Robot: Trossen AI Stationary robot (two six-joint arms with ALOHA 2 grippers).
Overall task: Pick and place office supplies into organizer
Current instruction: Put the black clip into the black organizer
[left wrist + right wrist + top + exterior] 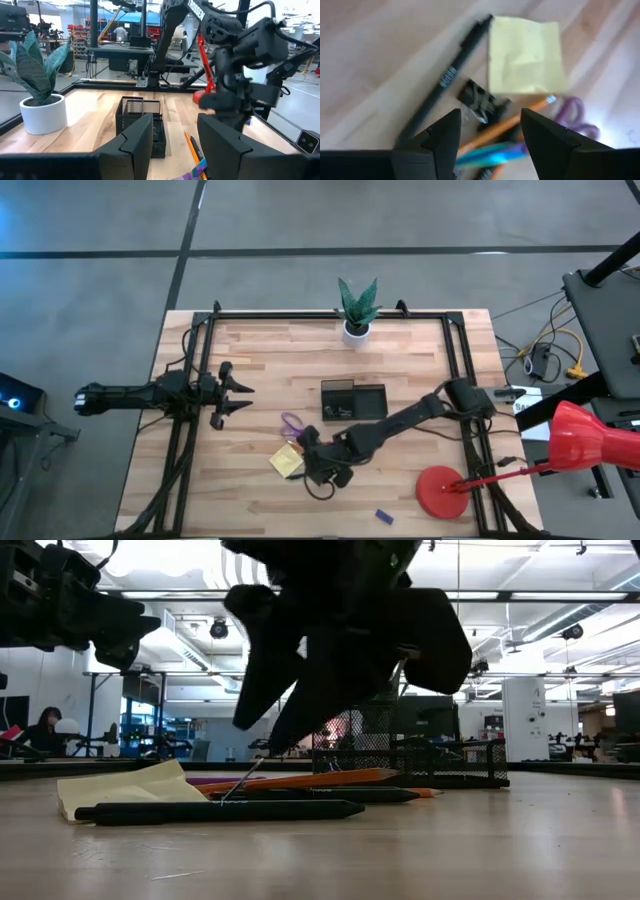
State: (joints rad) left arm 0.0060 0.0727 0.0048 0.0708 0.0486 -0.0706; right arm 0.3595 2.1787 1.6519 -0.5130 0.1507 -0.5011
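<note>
1. Hovering low over the clutter at the middle of the counter (250, 355), the right claw (490, 137) has its two fingers spread apart with nothing between them.
2. Below that claw lie a black binder clip (481, 100), a black pen (445, 80), an orange pen (510, 120) and the blue-green blades of a pair of scissors, all close together.
3. The yellow sticky-note pad (526, 56) lies just beside the clip, one edge over the orange pen.
4. The scissors' purple handles (575, 116) lie just beyond the pad.
5. The black mesh organizer (353, 400) stands near the counter's centre, just beyond the clutter, toward the potted plant (357, 308).
6. A small blue block (382, 516) lies apart near the front edge, beside the red lamp base (442, 490).
7. The left claw (240, 395) waits at the counter's left side, fingers apart and empty.
</note>
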